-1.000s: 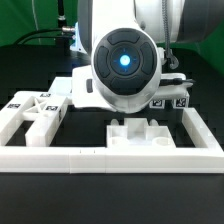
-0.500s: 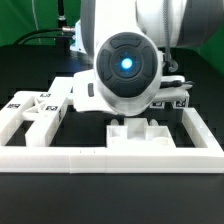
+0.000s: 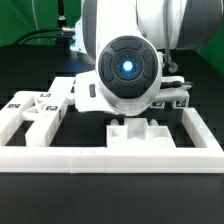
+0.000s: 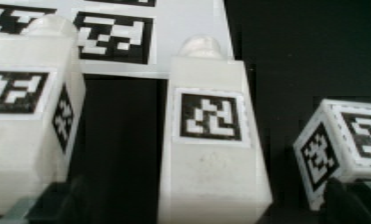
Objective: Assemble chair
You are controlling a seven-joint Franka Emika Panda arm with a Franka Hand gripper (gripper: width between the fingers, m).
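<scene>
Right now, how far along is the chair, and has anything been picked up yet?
Done: nothing looks joined yet; the chair pieces lie loose inside the border rail. In hand: the arm hangs over the parts, and the wrist view looks closely at one tagged post, which is not visibly gripped. Left: picking that first piece and essentially the whole assembly.

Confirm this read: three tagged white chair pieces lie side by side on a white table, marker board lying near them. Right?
Not quite. The table is black, not white, as the wrist view shows. The rest holds: three tagged white chair pieces lie side by side on it, with the marker board lying near them.
</scene>
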